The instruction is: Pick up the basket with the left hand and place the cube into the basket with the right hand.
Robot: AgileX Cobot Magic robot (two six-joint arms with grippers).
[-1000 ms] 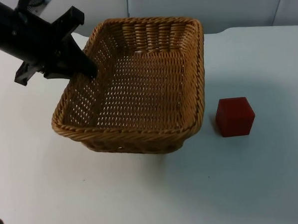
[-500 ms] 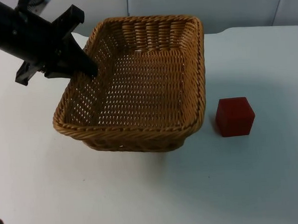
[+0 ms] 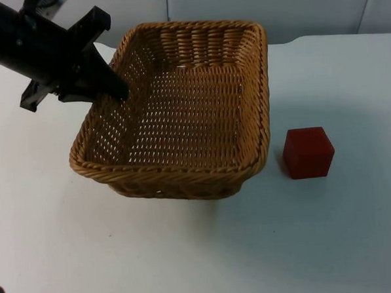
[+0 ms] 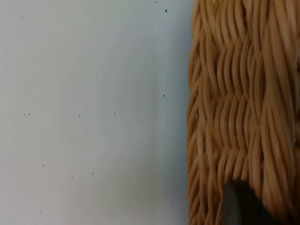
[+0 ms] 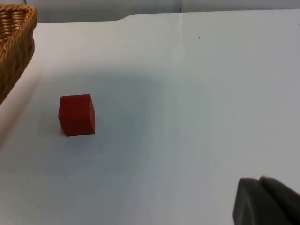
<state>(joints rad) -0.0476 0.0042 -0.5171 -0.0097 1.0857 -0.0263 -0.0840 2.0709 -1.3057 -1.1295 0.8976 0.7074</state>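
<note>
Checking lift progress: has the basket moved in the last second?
Barely. Against the still red cube, the basket has its near-left corner a touch right and higher; the left gripper stays on its left rim.

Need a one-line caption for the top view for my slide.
Left gripper at the wicker basket's left rim; red cube sits on the white table beside it.

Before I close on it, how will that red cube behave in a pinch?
The red cube has flat faces, so it probably won't roll and should suit a parallel pinch. Its matte surface looks grippy rather than slippery. It sits free on the table, so an off-centre touch may slide it.
</note>
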